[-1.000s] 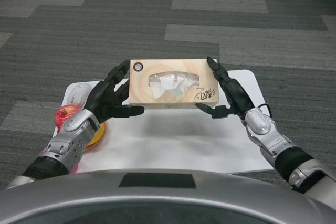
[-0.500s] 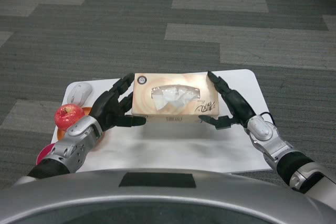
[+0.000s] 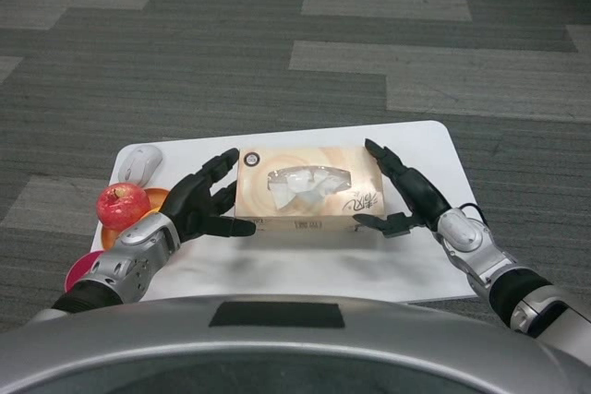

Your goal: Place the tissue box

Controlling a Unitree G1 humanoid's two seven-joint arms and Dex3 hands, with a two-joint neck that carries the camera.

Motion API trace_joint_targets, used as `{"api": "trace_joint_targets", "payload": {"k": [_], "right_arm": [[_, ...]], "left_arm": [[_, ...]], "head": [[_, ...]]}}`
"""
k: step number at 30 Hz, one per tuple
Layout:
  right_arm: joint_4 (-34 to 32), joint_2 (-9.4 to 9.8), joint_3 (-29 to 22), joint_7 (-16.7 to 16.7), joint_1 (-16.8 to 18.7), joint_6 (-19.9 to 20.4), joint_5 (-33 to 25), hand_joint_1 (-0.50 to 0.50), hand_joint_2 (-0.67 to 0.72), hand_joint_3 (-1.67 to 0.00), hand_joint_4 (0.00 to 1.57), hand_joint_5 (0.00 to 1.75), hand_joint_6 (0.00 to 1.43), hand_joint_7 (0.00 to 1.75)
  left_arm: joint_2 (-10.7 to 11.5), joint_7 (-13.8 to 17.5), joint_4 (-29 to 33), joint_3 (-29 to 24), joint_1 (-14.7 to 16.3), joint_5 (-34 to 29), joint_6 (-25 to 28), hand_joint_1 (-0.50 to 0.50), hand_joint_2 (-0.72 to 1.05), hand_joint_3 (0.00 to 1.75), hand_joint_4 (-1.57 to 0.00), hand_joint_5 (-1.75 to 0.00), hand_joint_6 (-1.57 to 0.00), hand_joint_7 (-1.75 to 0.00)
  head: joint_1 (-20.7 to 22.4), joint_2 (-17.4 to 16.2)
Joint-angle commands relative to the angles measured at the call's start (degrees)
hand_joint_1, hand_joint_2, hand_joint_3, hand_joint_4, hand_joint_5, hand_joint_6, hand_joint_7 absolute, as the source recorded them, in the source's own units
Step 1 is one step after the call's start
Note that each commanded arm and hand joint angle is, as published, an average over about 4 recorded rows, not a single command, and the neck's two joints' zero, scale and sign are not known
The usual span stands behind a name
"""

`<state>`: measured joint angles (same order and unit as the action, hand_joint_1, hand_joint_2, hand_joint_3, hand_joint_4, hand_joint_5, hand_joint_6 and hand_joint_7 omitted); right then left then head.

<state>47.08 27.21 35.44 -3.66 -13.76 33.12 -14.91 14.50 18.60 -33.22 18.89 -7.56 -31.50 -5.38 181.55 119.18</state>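
While the tissue box (image 3: 309, 189) is just above mid-table (image 3: 416, 260), clamped between the left robot hand (image 3: 205, 205) and the right robot hand (image 3: 406, 196), a white mouse (image 3: 139, 164) and red apple (image 3: 122, 205) (on an orange plate (image 3: 152, 200)) crowd the left edge. Since a second ago the box has come lower and nearer. A pink object (image 3: 78, 269) is half hidden behind the left forearm.

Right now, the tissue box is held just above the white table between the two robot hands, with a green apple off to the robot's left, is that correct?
Not quite: the apple is red, not green, as the head view shows. The rest stands: the tissue box is held just above the white table between the left robot hand and the right robot hand, with the apple off to the robot's left.
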Motion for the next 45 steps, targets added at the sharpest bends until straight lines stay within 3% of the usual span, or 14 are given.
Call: {"api": "trace_joint_targets", "payload": {"k": [1, 5, 10, 24, 27, 32, 34, 39, 42, 45], "right_arm": [[0.6, -1.02, 0.9, -1.3, -1.0, 0.9, 0.5, -0.33, -0.54, -0.63, 0.00, 0.68, 0.00, 0.00], [1.8, -1.02, 1.1, -1.5, -1.1, 0.9, 0.5, -0.33, -0.54, -0.56, 0.00, 0.58, 0.00, 0.00], [4.3, -1.15, 1.4, -2.0, -1.6, 0.9, 0.5, -0.33, -0.54, -0.48, 0.00, 0.58, 0.00, 0.00], [11.7, -1.94, 2.4, -2.4, -4.1, 0.7, 0.4, -0.33, -0.54, -0.48, 0.00, 0.65, 0.00, 0.00], [12.7, -2.01, 2.6, -2.4, -4.5, 0.7, 0.4, -0.33, -0.54, -0.48, 0.00, 0.68, 0.00, 0.00], [13.6, -2.07, 2.7, -2.4, -4.7, 0.5, 0.5, -0.33, -0.48, -0.48, 0.01, 0.68, 0.00, 0.00], [13.8, -2.12, 2.7, -2.4, -4.8, 0.5, 0.5, -0.35, -0.48, -0.40, 0.01, 0.68, 0.00, 0.00], [13.8, -2.23, 2.7, -2.4, -4.8, 0.5, 0.4, -0.29, -0.54, -0.16, 0.00, 0.68, 0.00, 0.00], [13.8, -2.25, 2.6, -2.4, -4.8, 0.5, 0.5, -0.31, -0.54, -0.16, 0.00, 0.68, 0.00, 0.00], [13.8, -2.25, 2.6, -2.4, -4.8, 0.6, 0.5, -0.29, -0.54, -0.16, 0.00, 0.63, 0.00, 0.00]], "left_arm": [[-0.4, 1.8, -1.4, 1.1, -1.2, 0.3, 0.6, 0.50, 0.96, 0.17, 0.00, 0.00, 0.00, 0.00], [-0.5, 2.0, -2.6, 1.4, -1.5, 0.2, 0.6, 0.50, 0.98, 0.15, 0.00, 0.00, 0.00, 0.00], [-0.8, 2.2, -5.8, 2.3, -2.8, 0.2, 0.6, 0.50, 0.96, 0.15, 0.00, 0.00, 0.00, 0.00], [-2.1, 3.1, -13.2, 3.7, -5.7, 0.2, 0.2, 0.50, 0.96, 0.15, 0.00, 0.00, 0.00, 0.00], [-2.3, 3.2, -14.8, 3.9, -6.4, 0.1, 0.2, 0.50, 1.00, 0.09, 0.00, 0.00, 0.00, 0.00], [-2.5, 3.7, -17.5, 4.4, -7.7, 0.1, -0.2, 0.50, 0.98, 0.17, 0.00, 0.00, 0.00, 0.00], [-2.6, 3.8, -18.5, 4.5, -8.1, 0.1, -0.2, 0.50, 0.98, 0.15, 0.00, 0.00, 0.00, 0.00], [-2.9, 4.0, -19.6, 4.4, -8.4, 0.0, -0.6, 0.50, 1.00, 0.13, 0.00, 0.00, 0.00, 0.00], [-2.9, 4.0, -19.8, 4.2, -8.4, -0.1, -1.1, 0.50, 0.98, 0.09, 0.00, 0.00, 0.00, 0.00], [-2.9, 4.0, -19.9, 4.2, -8.4, -0.1, -1.4, 0.50, 1.03, 0.15, 0.00, 0.00, 0.00, 0.00]], "head": [[0.0, -0.1], [0.1, -0.2], [0.0, -0.2], [-0.2, -0.5], [-0.2, -0.5], [-0.4, -0.5], [-0.5, -0.5], [-0.4, -0.5], [-0.4, -0.5], [-0.4, -0.4]]}}
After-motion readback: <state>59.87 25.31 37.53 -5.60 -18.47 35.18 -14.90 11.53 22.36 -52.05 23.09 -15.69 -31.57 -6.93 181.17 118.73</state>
